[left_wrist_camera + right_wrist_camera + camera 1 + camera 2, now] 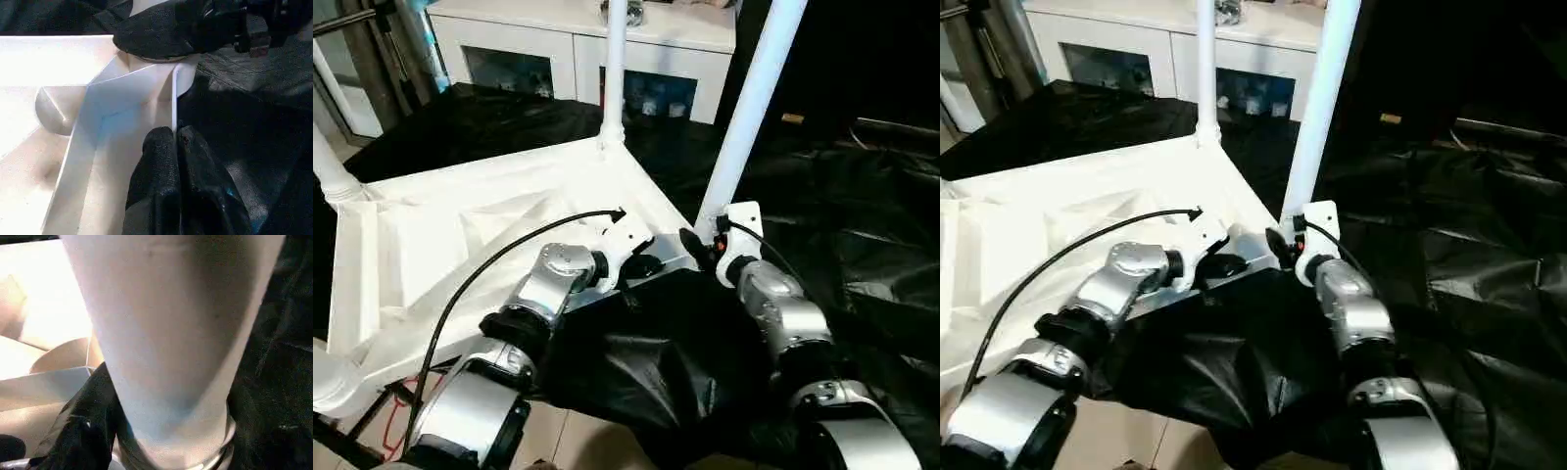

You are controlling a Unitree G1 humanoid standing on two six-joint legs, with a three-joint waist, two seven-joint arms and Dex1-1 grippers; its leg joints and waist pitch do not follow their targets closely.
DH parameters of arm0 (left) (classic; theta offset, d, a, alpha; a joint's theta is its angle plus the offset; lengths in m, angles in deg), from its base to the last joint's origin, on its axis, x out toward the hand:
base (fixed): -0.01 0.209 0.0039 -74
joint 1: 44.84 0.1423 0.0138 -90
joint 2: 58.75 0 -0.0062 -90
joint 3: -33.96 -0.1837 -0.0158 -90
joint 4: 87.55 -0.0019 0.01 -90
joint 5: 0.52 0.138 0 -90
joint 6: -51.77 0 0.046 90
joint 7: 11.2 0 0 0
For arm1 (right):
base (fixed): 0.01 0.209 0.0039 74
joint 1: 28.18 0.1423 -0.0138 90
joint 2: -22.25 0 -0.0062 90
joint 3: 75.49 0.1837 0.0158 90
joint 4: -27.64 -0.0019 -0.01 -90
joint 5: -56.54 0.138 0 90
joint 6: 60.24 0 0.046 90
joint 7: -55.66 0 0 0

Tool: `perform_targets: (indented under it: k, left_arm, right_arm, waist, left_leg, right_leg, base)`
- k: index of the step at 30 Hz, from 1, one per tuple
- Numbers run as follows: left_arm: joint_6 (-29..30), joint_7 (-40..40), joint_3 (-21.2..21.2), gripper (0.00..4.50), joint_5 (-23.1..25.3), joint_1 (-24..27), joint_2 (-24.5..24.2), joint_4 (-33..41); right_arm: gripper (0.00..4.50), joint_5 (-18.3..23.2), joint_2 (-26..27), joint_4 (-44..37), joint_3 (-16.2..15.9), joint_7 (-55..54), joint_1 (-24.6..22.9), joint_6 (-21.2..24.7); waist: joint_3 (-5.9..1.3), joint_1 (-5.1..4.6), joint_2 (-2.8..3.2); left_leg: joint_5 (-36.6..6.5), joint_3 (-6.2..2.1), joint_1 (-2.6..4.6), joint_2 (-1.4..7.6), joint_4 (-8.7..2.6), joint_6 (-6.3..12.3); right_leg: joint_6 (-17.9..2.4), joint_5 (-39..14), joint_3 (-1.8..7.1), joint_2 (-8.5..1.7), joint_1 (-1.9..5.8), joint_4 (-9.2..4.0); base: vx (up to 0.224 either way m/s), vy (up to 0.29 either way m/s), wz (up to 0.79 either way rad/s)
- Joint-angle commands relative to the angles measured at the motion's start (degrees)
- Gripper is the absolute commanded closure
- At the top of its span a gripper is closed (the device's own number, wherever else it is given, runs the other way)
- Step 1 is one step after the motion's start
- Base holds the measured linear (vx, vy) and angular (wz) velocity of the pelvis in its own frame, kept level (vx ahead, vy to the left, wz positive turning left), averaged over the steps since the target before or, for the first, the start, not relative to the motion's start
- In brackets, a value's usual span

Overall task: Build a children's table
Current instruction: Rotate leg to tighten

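In the left eye view, black plastic sheeting [842, 235] covers the work surface across the middle and right of the frame, and a white cabinet with glass doors [578, 44] stands along the top edge. The tabletop [460, 245] lies upside down at centre left, ribbed underside up. One leg [614, 69] stands upright in the far corner socket at top centre, another leg [754, 103] rises tilted from the near corner at centre right, and a third [331, 166] leaves the frame at the left edge. The left gripper [641, 262] sits at the tabletop's near edge, and the right gripper [703, 247] at the foot of the tilted leg. The right eye view gives the same layout, shifted left. In the left wrist view, the left gripper's fingers [161, 161] are pressed together on the thin upright rim of the tabletop, pinching it; the other gripper shows dark at the top, against the corner socket. In the right wrist view, the tilted leg looms at centre, with one black finger [83, 431] of the right gripper lying against its lower left side; the jaws stand slightly open around the leg's base.
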Motion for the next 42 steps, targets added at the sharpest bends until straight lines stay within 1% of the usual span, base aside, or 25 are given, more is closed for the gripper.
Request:
perform_targets:
  k: [1,2,3,6,8,10,14,15,16,18,19,21,22,23,25,26,27,28,30,32,35,37,38,40,42]
  left_arm:
    - [-1.80,-0.71,-0.43,4.50,-1.46,-1.30,3.75,2.25]
    - [-1.80,-0.71,-0.43,4.50,-1.46,-1.30,3.75,2.25]
    - [-2.09,-1.19,-0.55,4.50,-1.51,-1.11,3.51,2.38]
    - [-3.88,-4.01,-1.22,4.50,-1.88,-0.28,1.79,3.00]
    - [-4.92,-7.02,-1.87,4.50,-2.29,0.49,0.42,3.89]
    - [-5.17,-8.16,-2.13,4.50,-2.40,0.75,-0.01,4.23]
    - [-5.91,-15.42,-3.01,4.50,-4.07,2.24,-2.56,7.04]
    - [-6.10,-17.05,-3.18,4.50,-4.44,2.53,-3.13,7.63]
    - [-6.10,-17.05,-3.18,4.50,-4.44,2.53,-3.13,7.63]
    - [-6.67,-20.75,-3.58,4.50,-4.79,2.90,-5.18,8.31]
    - [-6.79,-21.18,-3.62,4.50,-4.79,2.90,-5.48,8.30]
    - [-7.02,-21.86,-3.68,4.50,-4.76,2.89,-6.00,8.25]
    - [-7.02,-21.86,-3.68,4.50,-4.76,2.89,-6.00,8.25]
    - [-7.38,-22.88,-3.67,4.50,-4.61,2.69,-6.74,7.92]
    - [-7.38,-22.88,-3.67,4.50,-4.61,2.69,-6.74,7.92]
    - [-7.67,-23.82,-3.55,4.50,-4.56,2.50,-7.39,7.61]
    - [-7.91,-24.55,-3.57,4.50,-4.54,2.31,-8.07,7.46]
    - [-8.07,-25.10,-3.52,4.50,-4.58,2.11,-8.58,7.26]
    - [-8.21,-25.49,-3.47,4.50,-4.65,1.99,-8.88,7.13]
    - [-8.40,-25.93,-3.38,4.50,-4.72,1.93,-9.08,6.97]
    - [-8.41,-25.92,-3.37,4.50,-4.72,2.17,-8.81,7.07]
    - [-8.35,-25.79,-3.32,4.50,-4.74,2.36,-8.58,7.18]
    - [-8.34,-25.77,-3.30,4.50,-4.75,2.38,-8.55,7.19]
    - [-8.28,-25.27,-3.18,4.50,-4.88,2.52,-8.27,7.20]
    - [-8.17,-24.81,-3.12,4.50,-4.91,2.56,-8.11,7.17]
  right_arm:
    - [1.15,-1.91,2.45,2.92,-3.63,2.23,-1.01,0.74]
    - [0.92,-1.91,2.45,2.92,-3.63,2.23,-1.01,0.74]
    - [0.92,-1.56,2.27,2.87,-3.32,2.83,-0.94,0.66]
    - [0.68,-1.77,0.09,1.59,-4.74,6.46,-1.03,-0.55]
    - [0.68,-1.34,-1.83,0.08,-5.64,10.66,-1.31,-0.33]
    - [0.68,-1.24,-2.45,-0.44,-6.05,12.34,-1.46,-0.06]
    - [0.68,0.79,-6.46,-6.00,-8.52,25.03,-3.73,0.14]
    - [0.68,1.41,-7.26,-7.28,-8.76,27.82,-4.25,0.27]
    - [0.68,1.41,-7.26,-7.28,-8.76,27.82,-4.25,0.27]
    - [0.68,3.39,-10.51,-11.50,-10.59,36.40,-6.21,1.32]
    - [0.68,3.64,-11.05,-12.10,-11.00,37.69,-6.52,1.51]
    - [0.68,4.06,-11.98,-13.10,-11.72,39.89,-7.05,1.84]
    - [0.68,4.06,-11.98,-13.10,-11.72,39.89,-7.05,1.84]
    - [0.68,4.45,-13.55,-14.58,-12.96,43.19,-7.94,2.88]
    - [0.68,4.45,-13.55,-14.58,-12.96,43.19,-7.94,2.88]
    - [0.68,4.84,-14.88,-16.01,-14.02,46.05,-8.71,3.96]
    - [0.68,4.96,-15.72,-17.18,-14.59,48.16,-9.24,4.98]
    - [0.94,5.04,-16.19,-17.99,-14.92,49.57,-9.54,5.68]
    - [0.94,5.21,-16.35,-18.56,-15.06,50.23,-9.61,6.26]
    - [1.23,5.50,-16.37,-19.20,-15.34,50.83,-9.61,7.03]
    - [1.37,6.06,-16.22,-19.78,-15.52,51.18,-9.68,7.95]
    - [1.61,6.35,-16.14,-20.19,-15.61,51.23,-9.95,8.40]
    - [1.68,6.38,-16.13,-20.26,-15.62,51.23,-9.99,8.46]
    - [1.72,6.35,-15.89,-20.80,-15.58,50.92,-10.46,9.02]
    - [1.78,6.22,-15.57,-20.86,-15.39,50.30,-10.69,9.29]
  waist:
    - [-3.49,-0.15,-0.03]
    - [-3.47,-0.18,0.03]
    - [-3.48,-0.18,0.01]
    - [-3.58,-0.10,-0.05]
    - [-3.64,-0.09,-0.09]
    - [-3.65,-0.09,-0.02]
    - [-3.67,0.08,-0.03]
    - [-3.60,0.25,-0.15]
    - [-3.46,0.23,-0.01]
    - [-3.39,0.33,0.06]
    - [-3.34,0.76,0.16]
    - [-3.32,1.01,0.19]
    - [-3.31,1.06,0.18]
    - [-3.25,1.19,-0.02]
    - [-3.32,1.51,0.06]
    - [-3.33,1.80,-0.19]
    - [-3.35,1.88,-0.20]
    - [-3.41,1.99,-0.14]
    - [-3.42,2.07,-0.07]
    - [-3.37,2.10,-0.04]
    - [-3.33,2.19,-0.09]
    - [-3.36,2.26,-0.08]
    - [-3.40,2.29,-0.29]
    - [-3.43,2.30,-0.19]
    - [-3.45,2.36,-0.33]
  left_leg:
    - [-12.37,-0.41,0.73,1.35,-3.45,1.68]
    - [-12.94,-0.45,0.79,1.41,-3.49,1.62]
    - [-13.02,-0.44,0.77,1.38,-3.49,1.63]
    - [-12.60,-0.49,0.70,1.43,-3.48,2.09]
    - [-11.55,-0.41,0.55,1.36,-3.37,2.84]
    - [-10.64,-0.37,0.49,1.40,-3.31,3.30]
    - [-10.45,-0.35,0.42,1.53,-3.24,4.10]
    - [-10.95,-0.31,0.46,1.58,-3.23,4.46]
    - [-11.31,-0.26,0.50,1.67,-3.27,4.42]
    - [-12.53,-0.27,0.64,1.75,-3.36,3.83]
    - [-13.08,-0.26,0.75,1.81,-3.33,3.84]
    - [-13.11,-0.24,0.71,1.87,-3.36,3.62]
    - [-13.16,-0.27,0.72,1.92,-3.42,3.31]
    - [-13.46,-0.32,0.78,1.86,-3.44,2.94]
    - [-13.16,-0.27,0.84,1.93,-3.37,2.91]
    - [-12.38,-0.27,0.78,1.86,-3.37,3.06]
    - [-12.10,-0.24,0.77,1.87,-3.35,3.18]
    - [-11.63,-0.26,0.72,1.82,-3.33,3.38]
    - [-11.41,-0.25,0.70,1.88,-3.34,3.38]
    - [-11.95,-0.24,0.72,1.86,-3.32,3.07]
    - [-12.35,-0.29,0.84,1.88,-3.37,2.56]
    - [-12.09,-0.30,0.77,1.87,-3.37,2.52]
    - [-11.68,-0.30,0.75,1.86,-3.34,2.64]
    - [-11.29,-0.28,0.71,1.86,-3.31,2.75]
    - [-10.99,-0.28,0.72,1.85,-3.30,2.85]
  right_leg:
    - [-11.26,-13.46,2.60,-4.29,2.83,-4.33]
    - [-11.16,-14.19,2.61,-4.37,2.80,-4.43]
    - [-11.08,-14.29,2.61,-4.34,2.84,-4.46]
    - [-11.23,-12.82,2.60,-4.33,3.01,-4.26]
    - [-11.70,-10.77,2.63,-4.32,3.24,-4.09]
    - [-12.25,-9.37,2.69,-4.35,3.22,-3.92]
    - [-12.85,-8.09,2.70,-4.41,3.44,-3.78]
    - [-12.88,-8.74,2.59,-4.29,3.51,-3.82]
    - [-12.98,-9.29,2.61,-4.25,3.25,-3.86]
    - [-12.69,-11.93,2.49,-4.30,3.15,-4.13]
    - [-12.25,-13.01,2.48,-4.24,3.18,-4.23]
    - [-12.07,-13.51,2.51,-4.31,3.08,-4.23]
    - [-11.97,-14.07,2.50,-4.35,2.95,-4.23]
    - [-11.75,-15.12,2.44,-4.33,2.94,-4.30]
    - [-11.43,-15.13,2.58,-4.43,2.83,-4.26]
    - [-11.25,-14.47,2.54,-4.34,2.96,-4.22]
    - [-11.16,-14.13,2.58,-4.34,2.92,-4.16]
    - [-11.23,-13.45,2.53,-4.31,3.00,-4.06]
    - [-11.43,-13.03,2.51,-4.38,2.91,-4.00]
    - [-11.37,-14.03,2.49,-4.42,2.85,-4.11]
    - [-10.98,-15.37,2.51,-4.47,2.78,-4.25]
    - [-10.84,-15.24,2.52,-4.47,2.83,-4.20]
    - [-10.82,-14.71,2.52,-4.45,2.87,-4.10]
    - [-10.90,-14.15,2.51,-4.47,2.86,-4.06]
    - [-10.97,-13.79,2.50,-4.47,2.88,-3.98]
  base:
    - [0.000,0.000,0.00]
    - [0.000,0.000,0.00]
    - [0.000,0.000,0.00]
    - [0.000,0.000,0.00]
    - [0.000,0.000,0.00]
    - [0.000,0.000,0.00]
    - [0.000,0.000,0.00]
    - [0.000,0.000,0.00]
    - [0.000,0.000,0.00]
    - [0.000,0.000,0.00]
    - [0.000,0.000,0.00]
    - [0.000,0.000,0.00]
    - [0.000,0.000,0.00]
    - [0.000,0.000,0.00]
    - [0.000,0.000,0.00]
    - [0.000,0.000,0.00]
    - [0.000,0.000,0.00]
    - [0.000,0.000,0.00]
    - [0.000,0.000,0.00]
    - [0.000,0.000,0.00]
    - [0.000,0.000,0.00]
    - [0.000,0.000,0.00]
    - [0.000,0.000,0.00]
    - [0.000,0.000,0.00]
    - [0.000,0.000,0.00]
